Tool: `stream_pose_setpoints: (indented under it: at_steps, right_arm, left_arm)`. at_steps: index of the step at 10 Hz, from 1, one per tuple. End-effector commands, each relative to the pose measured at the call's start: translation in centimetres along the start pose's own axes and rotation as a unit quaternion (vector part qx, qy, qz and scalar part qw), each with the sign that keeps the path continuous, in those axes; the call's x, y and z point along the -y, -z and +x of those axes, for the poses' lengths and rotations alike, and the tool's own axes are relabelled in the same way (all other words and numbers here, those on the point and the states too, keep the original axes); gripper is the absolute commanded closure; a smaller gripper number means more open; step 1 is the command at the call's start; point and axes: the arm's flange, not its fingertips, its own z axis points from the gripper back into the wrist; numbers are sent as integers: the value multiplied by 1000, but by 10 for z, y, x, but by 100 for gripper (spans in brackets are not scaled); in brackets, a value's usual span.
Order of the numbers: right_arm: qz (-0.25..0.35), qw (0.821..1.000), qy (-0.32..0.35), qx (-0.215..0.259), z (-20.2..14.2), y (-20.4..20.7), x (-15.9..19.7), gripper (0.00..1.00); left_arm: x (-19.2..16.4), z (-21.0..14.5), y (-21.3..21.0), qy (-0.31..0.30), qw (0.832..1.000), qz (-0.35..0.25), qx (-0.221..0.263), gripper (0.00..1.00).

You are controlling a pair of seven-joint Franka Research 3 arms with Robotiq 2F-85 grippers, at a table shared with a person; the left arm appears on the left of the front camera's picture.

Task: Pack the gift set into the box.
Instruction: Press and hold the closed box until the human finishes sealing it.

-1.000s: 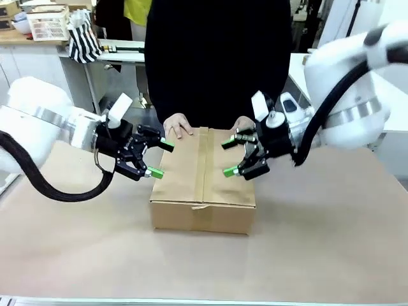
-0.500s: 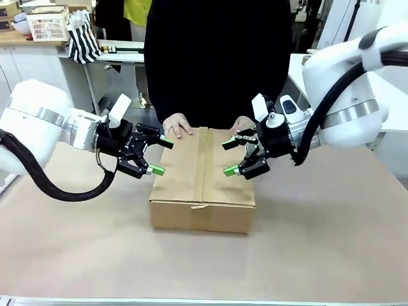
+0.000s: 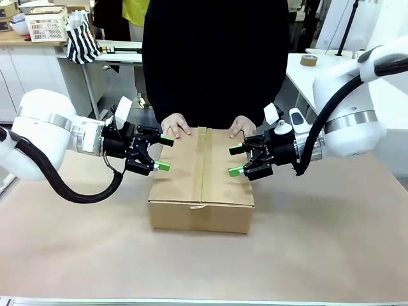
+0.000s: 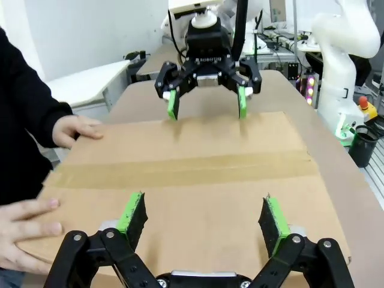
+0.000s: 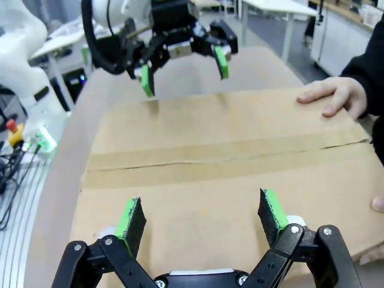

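In the front view, the box (image 3: 201, 178) sat at the centre of the frame on the brown surface (image 3: 331, 242), flaps closed and a tape strip (image 3: 203, 167) running along its top seam. The left gripper (image 3: 160, 153) hovered at the box's left edge and the right gripper (image 3: 236, 160) at its right edge, both with jaws spread wide and holding nothing. The person's hands (image 3: 175, 125) rested on the far edge of the lid.

In the left wrist view, the box top (image 4: 186, 174) filled the middle of the frame, the gripper's own green pads (image 4: 133, 211) well apart at the bottom, and the opposite gripper (image 4: 207, 102) faced it at the top, likewise open.

In the right wrist view, the same arrangement appeared mirrored: the box (image 5: 222, 174) central, one of the person's hands (image 5: 333, 96) at the upper right.

No gift set was visible, and the seam looked taped. Judging from this, any squeeze or slide of the box should come from both sides evenly, pads flat against the cardboard walls, with light force so the corrugated sides do not buckle, and well clear of the person's fingers.
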Motion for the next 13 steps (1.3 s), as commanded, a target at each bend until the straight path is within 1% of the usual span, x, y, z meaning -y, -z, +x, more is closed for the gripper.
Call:
stream_pose_setpoints:
  at_steps: [1,2,3,4,5,6,13]
  right_arm:
    - [-2,1000,2,20,-20,8,-1,0]
    - [-3,1000,0,23,-24,10,-1,0]
    - [-5,1000,-7,18,-27,9,-2,0]
    - [2,1000,-21,-4,-31,10,-3,0]
    - [-30,997,-36,-55,-41,12,1,0]
    - [10,1000,8,2,-24,9,0,0]
    - [10,1000,8,2,-24,9,0,0]
  left_arm:
    - [-3,-24,4,-48,998,-24,-21,0]
    - [-1,-36,6,-68,997,-31,-32,0]
    - [2,-43,8,-80,996,-31,-31,0]
    - [3,-46,9,-84,995,-35,-35,0]
    - [2,-46,11,-89,995,-27,-44,0]
    - [2,-31,7,-75,997,-19,-5,0]
    - [2,-31,7,-75,997,-19,-5,0]
